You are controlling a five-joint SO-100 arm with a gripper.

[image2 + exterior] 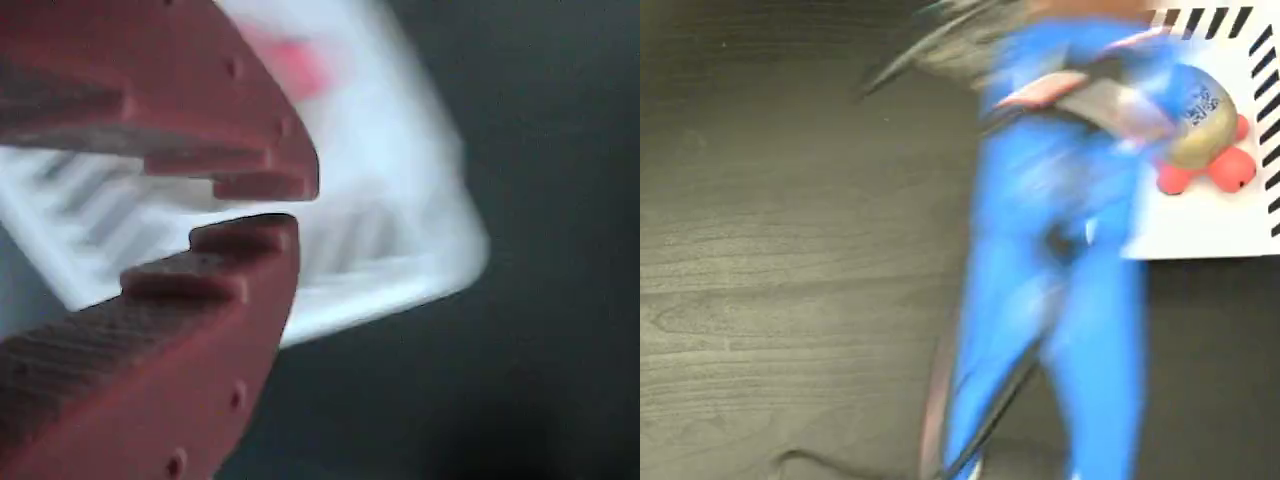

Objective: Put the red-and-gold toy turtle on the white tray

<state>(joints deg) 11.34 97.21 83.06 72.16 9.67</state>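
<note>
Turtle [1203, 125] resting on the white tray [1200, 225], near its striped corner, just right of the blurred blue arm in the fixed view. Gripper [262, 205] empty, red jaws nearly closed, narrow gap only, turtle behind them, blurred red.

A gold shell with a black mark and coral-red feet are seen on the toy turtle [1206, 135]. The tray [1200, 225] is white, edged with black diagonal stripes. The arm [1060, 280] is blue, the gripper [270, 205] dark red, the table [790, 250] dark wood-grained.
</note>
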